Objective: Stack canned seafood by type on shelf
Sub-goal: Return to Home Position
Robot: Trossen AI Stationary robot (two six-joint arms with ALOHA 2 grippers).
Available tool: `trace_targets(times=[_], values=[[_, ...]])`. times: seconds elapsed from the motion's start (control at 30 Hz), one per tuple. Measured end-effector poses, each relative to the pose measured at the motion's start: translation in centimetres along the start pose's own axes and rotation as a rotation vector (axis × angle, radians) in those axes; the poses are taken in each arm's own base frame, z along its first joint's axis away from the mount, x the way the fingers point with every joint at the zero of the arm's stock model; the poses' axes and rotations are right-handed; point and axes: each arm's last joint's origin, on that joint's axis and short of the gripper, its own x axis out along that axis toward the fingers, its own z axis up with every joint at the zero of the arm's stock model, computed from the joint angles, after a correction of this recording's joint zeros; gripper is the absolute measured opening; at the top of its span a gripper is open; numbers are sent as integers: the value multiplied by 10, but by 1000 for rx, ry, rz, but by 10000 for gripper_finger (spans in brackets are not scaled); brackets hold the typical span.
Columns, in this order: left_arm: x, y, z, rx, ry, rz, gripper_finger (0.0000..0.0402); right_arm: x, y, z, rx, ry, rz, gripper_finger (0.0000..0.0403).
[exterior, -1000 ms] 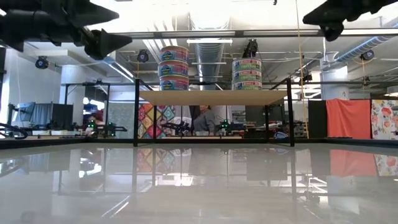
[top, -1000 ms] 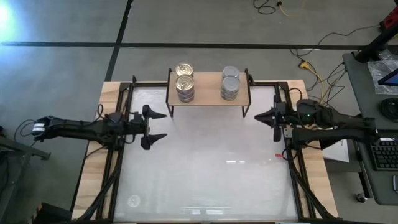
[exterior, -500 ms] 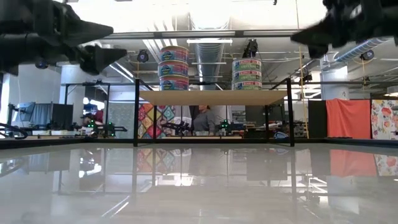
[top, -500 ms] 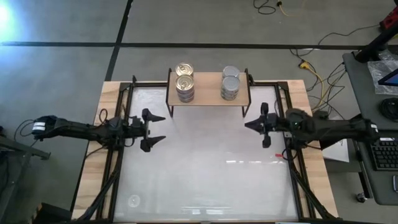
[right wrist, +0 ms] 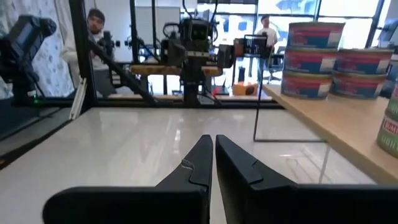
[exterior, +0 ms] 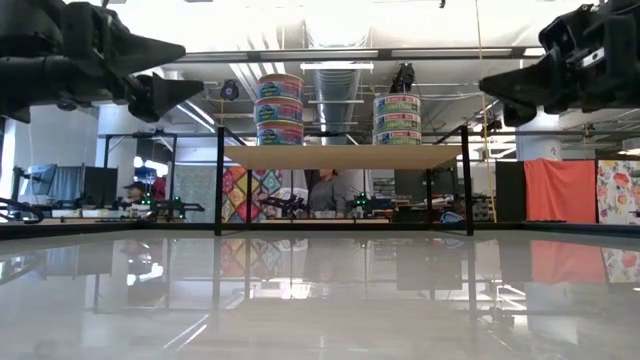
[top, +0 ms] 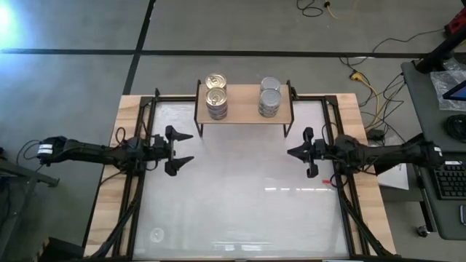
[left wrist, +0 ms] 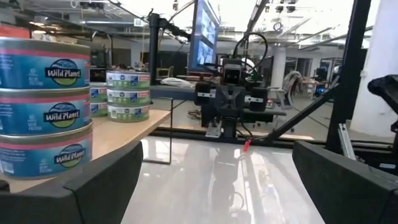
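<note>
**A:** From above, where are the tins?

**B:** All on the shelf [top: 244, 115] at the far edge of the table [top: 240, 211]. The gold-lidded tins [top: 216, 97] are on its left part and the silver-lidded tins [top: 269, 100] on its right, well apart.

**A:** And the arms?

**B:** The left gripper [top: 182, 148] hangs over the table's left side, spread wide and holding nothing. The right gripper [top: 291, 152] is over the right side, pointing inward.

**A:** From table height?

**B:** The gold-lidded tins wear blue-and-pink labels, three high. The silver-lidded tins wear green labels, also three high. Both grippers hang high above the tabletop, one on either side of the shelf.

**A:** The left wrist view?

**B:** Its two fingers [left wrist: 99, 186] stand wide apart and empty. The blue-and-pink stack is close by, and the right arm [left wrist: 227, 106] faces it across the table.

**A:** The right wrist view?

**B:** That gripper is clenched tight, with nothing between its tips. The shelf lies off to one side, with tins on it.
</note>
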Motion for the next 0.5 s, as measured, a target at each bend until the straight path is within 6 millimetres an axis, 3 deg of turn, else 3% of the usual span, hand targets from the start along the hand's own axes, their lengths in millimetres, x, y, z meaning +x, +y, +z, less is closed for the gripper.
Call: trace_targets(times=[0.5], values=[[-5,5,11,20,-90,-20,398,-14,1,5,-7,-42,-8,13]])
